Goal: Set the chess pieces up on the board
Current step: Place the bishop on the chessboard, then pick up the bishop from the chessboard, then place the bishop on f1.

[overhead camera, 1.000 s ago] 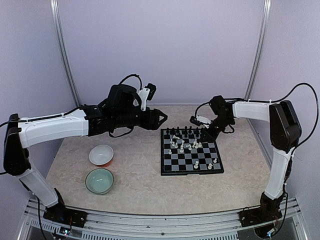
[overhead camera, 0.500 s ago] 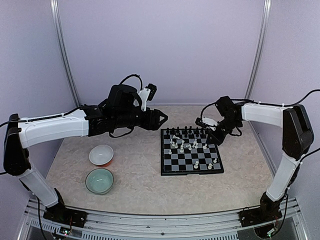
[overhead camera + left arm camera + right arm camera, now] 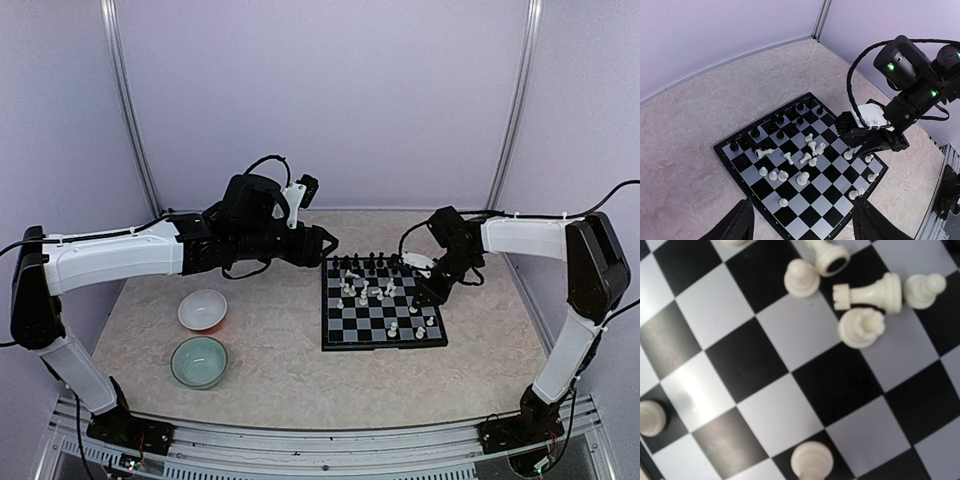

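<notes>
While the right pincer (image 3: 420,293) hung low over the right side of the chessboard (image 3: 350,332), none of its fingers showed in its own camera, so whether it was clenched or released could not be told. To its left lay a crowded knot of white pieces (image 3: 810,150): a rook (image 3: 870,292) toppled on its side, a crowned piece (image 3: 861,327) standing just beside it, and a pawn (image 3: 924,290) close to the rook's base. The black pieces (image 3: 370,262) stood in rows beyond the pincer, along the board's far edge.

These figures looked tiny, light, hard and smooth, likely to skid or tip at a nudge. The fallen rook would probably best be pinched across its narrow waist, though its close neighbours left little room for fingers and could easily be knocked over.

The left pincer (image 3: 802,227) was released, its fingers spread wide, holding nothing, poised high off the board's far left corner. Well to its left on the worktop (image 3: 270,380) sat a white bowl (image 3: 202,309) and a pale green bowl (image 3: 198,360), clear of the work.
</notes>
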